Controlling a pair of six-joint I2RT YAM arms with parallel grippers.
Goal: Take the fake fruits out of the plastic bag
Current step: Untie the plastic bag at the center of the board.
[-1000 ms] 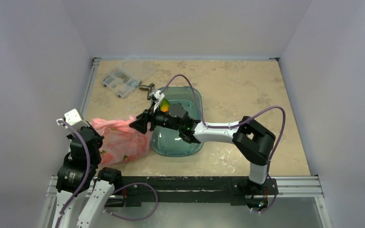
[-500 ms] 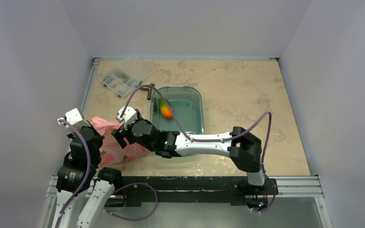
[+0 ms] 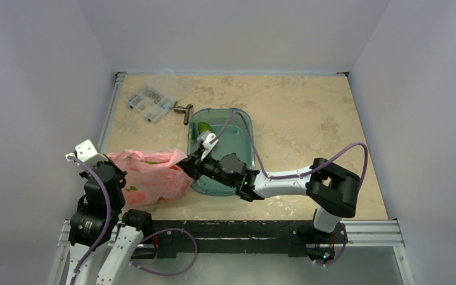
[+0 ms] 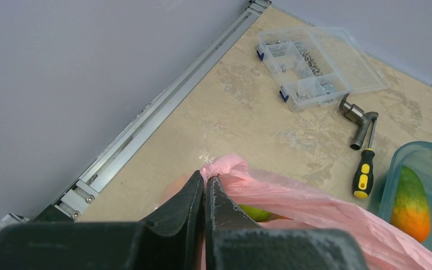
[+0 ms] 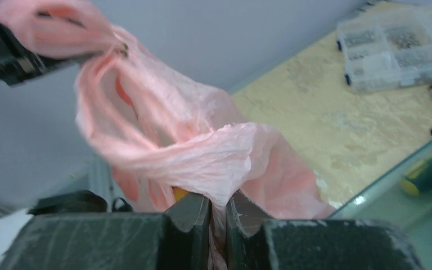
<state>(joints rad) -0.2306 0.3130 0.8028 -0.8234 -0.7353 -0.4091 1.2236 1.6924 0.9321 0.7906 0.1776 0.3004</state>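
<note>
The pink plastic bag is held up above the table at the left, stretched between both grippers. My left gripper is shut on the bag's bunched handle end. My right gripper is shut on a fold of the bag's film at its right edge, beside the tub. The fake fruits are still inside the bag. A yellow-green one shows through the film in the left wrist view, and a sliver of an orange one shows by the right fingers. The others are hidden.
A teal see-through tub stands right of the bag, with a green-to-orange mango-like fruit in it. A clear parts box, a metal tool and a yellow-handled screwdriver lie at the back left.
The right arm was already at the bag and has moved a little. Its jaws, open before, have closed on the bag's right edge. The left gripper has kept its hold.
</note>
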